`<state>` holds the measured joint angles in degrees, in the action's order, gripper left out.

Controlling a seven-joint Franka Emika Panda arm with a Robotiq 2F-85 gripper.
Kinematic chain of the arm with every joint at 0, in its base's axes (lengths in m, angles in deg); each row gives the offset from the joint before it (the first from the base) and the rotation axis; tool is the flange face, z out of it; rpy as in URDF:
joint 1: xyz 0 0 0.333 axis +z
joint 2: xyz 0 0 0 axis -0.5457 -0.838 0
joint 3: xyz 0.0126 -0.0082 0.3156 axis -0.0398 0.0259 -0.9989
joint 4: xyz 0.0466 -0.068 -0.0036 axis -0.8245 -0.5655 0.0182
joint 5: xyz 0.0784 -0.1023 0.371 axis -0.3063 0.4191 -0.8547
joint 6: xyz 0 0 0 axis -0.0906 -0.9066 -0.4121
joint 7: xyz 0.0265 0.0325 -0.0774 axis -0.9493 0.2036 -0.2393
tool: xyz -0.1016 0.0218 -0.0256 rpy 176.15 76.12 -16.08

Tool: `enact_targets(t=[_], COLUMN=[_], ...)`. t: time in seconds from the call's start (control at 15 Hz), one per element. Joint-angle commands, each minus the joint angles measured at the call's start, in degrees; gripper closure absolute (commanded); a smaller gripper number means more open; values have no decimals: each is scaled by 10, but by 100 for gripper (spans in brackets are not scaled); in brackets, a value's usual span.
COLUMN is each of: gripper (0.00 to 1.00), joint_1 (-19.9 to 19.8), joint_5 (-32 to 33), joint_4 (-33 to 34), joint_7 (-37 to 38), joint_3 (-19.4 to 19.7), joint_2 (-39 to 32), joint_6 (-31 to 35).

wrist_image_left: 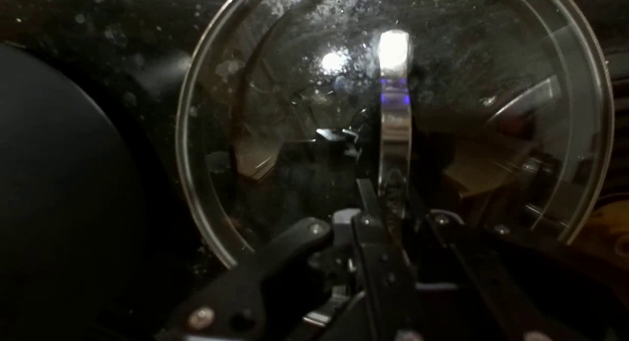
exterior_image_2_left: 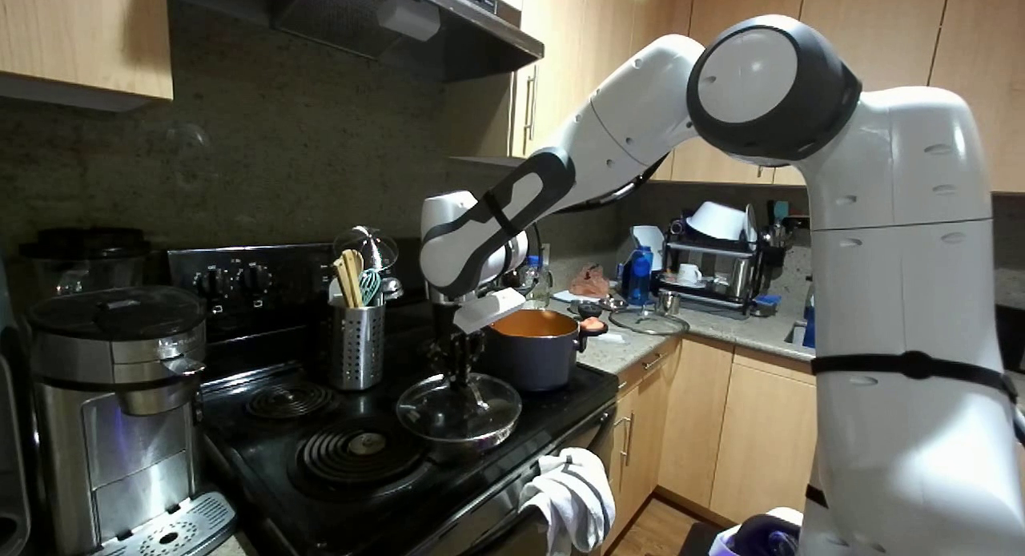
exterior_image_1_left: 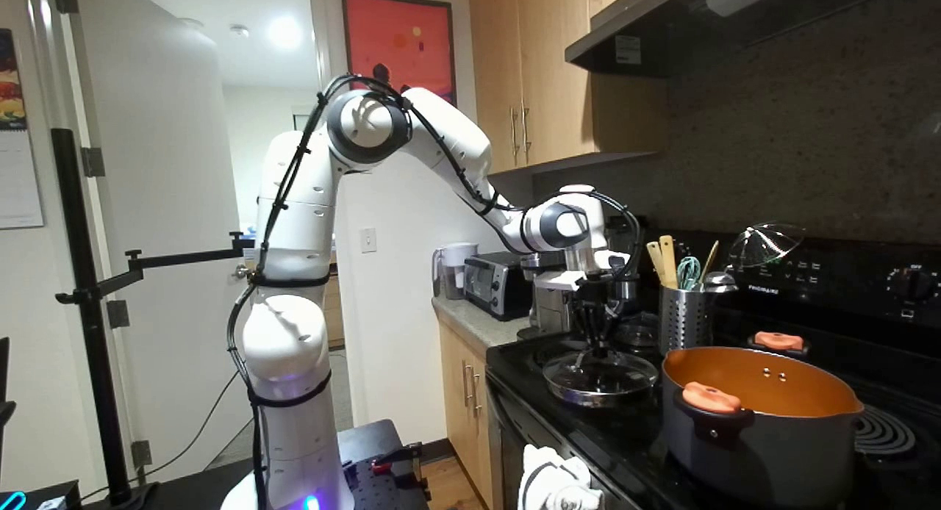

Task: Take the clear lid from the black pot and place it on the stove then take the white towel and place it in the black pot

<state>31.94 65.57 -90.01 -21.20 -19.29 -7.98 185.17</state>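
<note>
Your gripper points down and appears to be pinching the arched handle of the clear lid, one finger on each side; the finger away from the pot is too dark to show its contact well. That strip is the lid's slim part, and a hold from above should let you keep the glass level. The lid is at or just above the stove, your table here, near its front edge, between a front burner and the black pot. The spot presumably leaves the pot's mouth free for the towel. The pot sits by the front corner at the end away from the coffee maker; the white towel hangs below the front edge, handy, I judge, for your next step.

Only the wrist view shows you the handle between the fingers, and a dark gap between lid and pot, which look almost touching in both exterior views. In an exterior view you look well over the pot's rim to its orange inner wall, its bottom hidden. A second glass lid on the counter shows only in an exterior view. No view settles whether the held lid touches the table, so check before releasing.
</note>
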Motion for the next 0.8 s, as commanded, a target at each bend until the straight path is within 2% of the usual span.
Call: enact_targets(t=[0.0,0.73], gripper=[96,96], joint_1=[-4,-9], joint_5=[-3,-41], joint_4=[11,11], joint_7=[15,7], joint_3=[7,7], joint_2=[-1,-8], joint_6=[7,8])
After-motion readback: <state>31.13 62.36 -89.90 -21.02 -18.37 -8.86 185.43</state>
